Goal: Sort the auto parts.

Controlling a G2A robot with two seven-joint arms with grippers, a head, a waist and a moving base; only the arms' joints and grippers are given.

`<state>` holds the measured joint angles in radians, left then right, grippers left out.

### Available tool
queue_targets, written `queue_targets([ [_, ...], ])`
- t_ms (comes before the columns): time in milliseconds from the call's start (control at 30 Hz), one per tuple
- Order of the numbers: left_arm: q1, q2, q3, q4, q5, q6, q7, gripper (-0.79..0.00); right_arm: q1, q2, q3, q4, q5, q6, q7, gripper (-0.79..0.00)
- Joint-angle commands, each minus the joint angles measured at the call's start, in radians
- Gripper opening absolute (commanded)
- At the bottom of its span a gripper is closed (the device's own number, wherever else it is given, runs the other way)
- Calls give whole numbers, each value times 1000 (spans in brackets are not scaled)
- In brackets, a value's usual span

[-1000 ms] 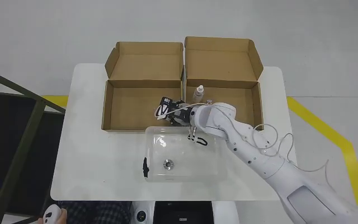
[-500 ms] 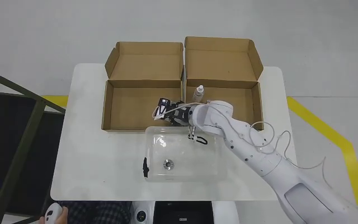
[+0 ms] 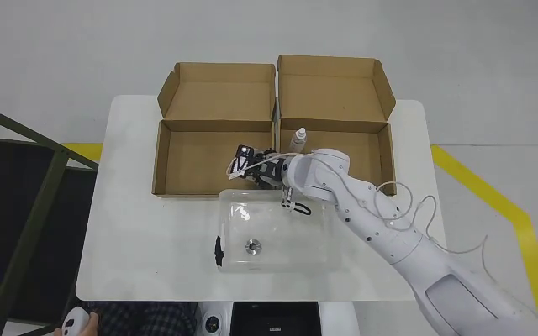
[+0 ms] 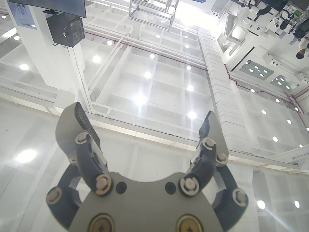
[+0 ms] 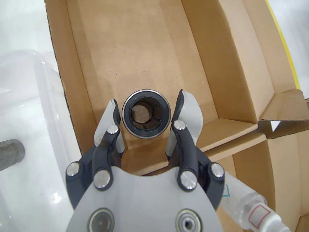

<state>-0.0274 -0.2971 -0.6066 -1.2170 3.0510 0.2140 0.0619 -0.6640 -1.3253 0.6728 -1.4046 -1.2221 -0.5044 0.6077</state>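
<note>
Steel-rimmed and black inside, the bearing [image 5: 146,116] is being released by your right gripper [image 5: 147,98], over the brown floor of an open cardboard box [image 5: 135,37]. Box walls are rising close on two sides, with the floor stretching free beyond. A clear bin [image 5: 29,97] is sitting alongside on the white table [image 3: 134,235]. Your left gripper [image 4: 143,112] is pointing at the lit ceiling, fingers spread.

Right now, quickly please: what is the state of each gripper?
Left gripper: open, holding nothing.
Right gripper: opening, releasing the bearing.
</note>
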Motion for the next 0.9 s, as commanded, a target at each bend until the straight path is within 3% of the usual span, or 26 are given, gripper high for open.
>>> queue_targets([
  [0,0,0,0,0,0,0,0,0,-9,5,20,-26,3,-6,-2,-326],
  [367,0,0,0,0,0,0,0,0,-121,44,133,-267,17,-73,14,-222],
  [667,0,0,0,0,0,0,0,0,-297,87,215,-461,53,-193,7,-175],
  [867,0,0,0,0,0,0,0,0,-414,118,263,-564,-21,-268,33,-139],
])
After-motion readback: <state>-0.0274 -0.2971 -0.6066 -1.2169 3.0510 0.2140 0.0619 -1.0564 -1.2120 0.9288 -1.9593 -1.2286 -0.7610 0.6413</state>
